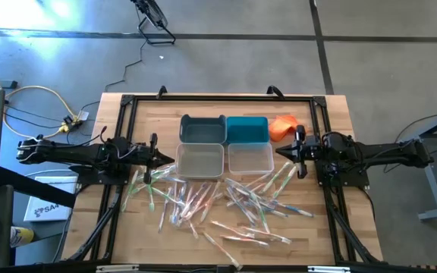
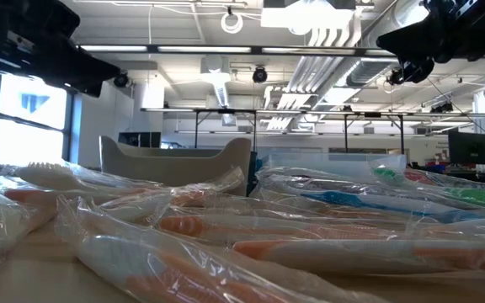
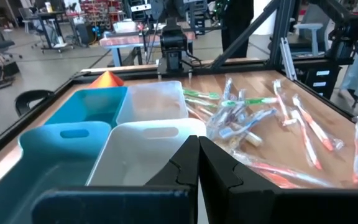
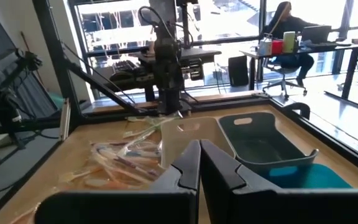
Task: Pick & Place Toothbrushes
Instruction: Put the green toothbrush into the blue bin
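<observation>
Several wrapped toothbrushes (image 1: 218,203) with green, pink-red, blue and whitish handles lie scattered flat on the wooden table, in front of four small bins. They also show in the left wrist view (image 3: 253,121) and in the right wrist view (image 4: 120,162). My left gripper (image 1: 171,161) is shut and empty, hovering at the left of the whitish near-left bin (image 1: 199,161). My right gripper (image 1: 279,152) is shut and empty, hovering at the right of the clear near-right bin (image 1: 250,158).
A grey bin (image 1: 202,129) and a teal bin (image 1: 246,129) stand behind the two near bins. An orange cloth (image 1: 282,126) lies at the far right of the bins. A black frame (image 1: 127,106) runs around the table. A person sits at a desk beyond the table (image 4: 291,31).
</observation>
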